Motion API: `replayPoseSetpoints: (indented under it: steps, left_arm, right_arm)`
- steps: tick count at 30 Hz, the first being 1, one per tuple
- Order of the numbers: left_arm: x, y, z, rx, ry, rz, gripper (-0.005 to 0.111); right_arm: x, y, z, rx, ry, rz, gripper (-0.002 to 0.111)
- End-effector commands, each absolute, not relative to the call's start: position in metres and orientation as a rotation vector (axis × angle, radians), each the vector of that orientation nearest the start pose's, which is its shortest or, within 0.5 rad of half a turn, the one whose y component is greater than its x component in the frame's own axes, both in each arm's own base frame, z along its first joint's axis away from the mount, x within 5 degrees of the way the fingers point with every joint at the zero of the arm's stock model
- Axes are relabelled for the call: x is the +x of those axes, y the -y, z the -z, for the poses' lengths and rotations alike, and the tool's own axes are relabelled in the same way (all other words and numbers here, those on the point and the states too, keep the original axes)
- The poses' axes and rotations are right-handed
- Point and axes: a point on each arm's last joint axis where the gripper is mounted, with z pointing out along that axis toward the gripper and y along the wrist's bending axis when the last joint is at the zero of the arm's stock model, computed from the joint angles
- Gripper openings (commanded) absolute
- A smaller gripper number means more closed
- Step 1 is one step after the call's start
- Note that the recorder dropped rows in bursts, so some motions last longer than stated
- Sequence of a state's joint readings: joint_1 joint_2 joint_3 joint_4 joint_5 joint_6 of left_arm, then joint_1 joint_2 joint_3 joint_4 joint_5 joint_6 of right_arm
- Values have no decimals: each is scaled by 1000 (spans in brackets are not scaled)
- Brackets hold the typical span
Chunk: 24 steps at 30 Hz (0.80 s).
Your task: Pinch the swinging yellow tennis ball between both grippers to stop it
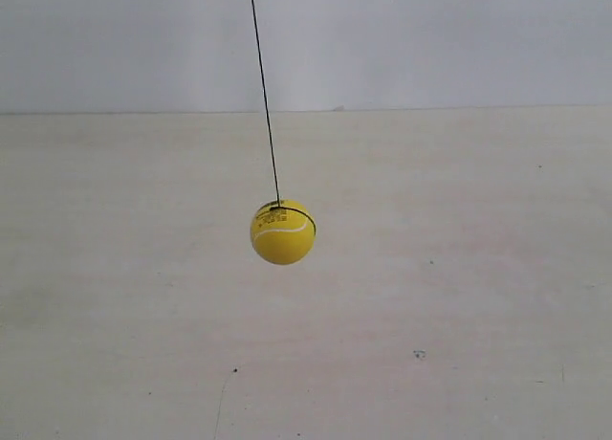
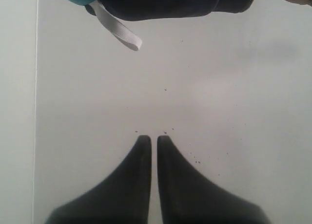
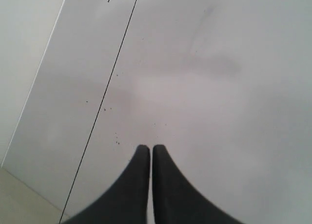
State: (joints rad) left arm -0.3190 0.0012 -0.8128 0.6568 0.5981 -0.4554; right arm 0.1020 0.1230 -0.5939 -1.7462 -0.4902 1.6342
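Shows a bright yellow fuzzy tennis ball (image 1: 283,232), round, with a white curved seam and a small label near its top. Hangs free on a thin, taut dark string (image 1: 266,96), against a pale, faintly speckled matte tabletop (image 1: 459,287). Finds the black tapered left gripper (image 2: 154,137) with smooth pointed jaws drawn together, a hairline slit between, gripping nothing. Finds the black tapered right gripper (image 3: 147,147) likewise, the string running beside it, apart. Catches dark fabric (image 2: 170,2) and a flat white strap (image 2: 119,31) in the left wrist view.
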Motion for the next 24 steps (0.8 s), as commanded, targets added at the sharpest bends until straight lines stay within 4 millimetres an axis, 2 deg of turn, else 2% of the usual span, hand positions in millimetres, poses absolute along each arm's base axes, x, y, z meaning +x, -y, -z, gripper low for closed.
replayPoseSetpoints:
  steps: [1, 24]
  left_arm:
    - [-51, -50, -403, -56, -1205, -22, 5]
    - [-51, -50, -403, -56, -1205, -22, 5]
  right_arm:
    - [-7, -42, -383, -550, -1024, -244, 0]
    - [-7, -40, -383, -538, -1024, -238, 0]
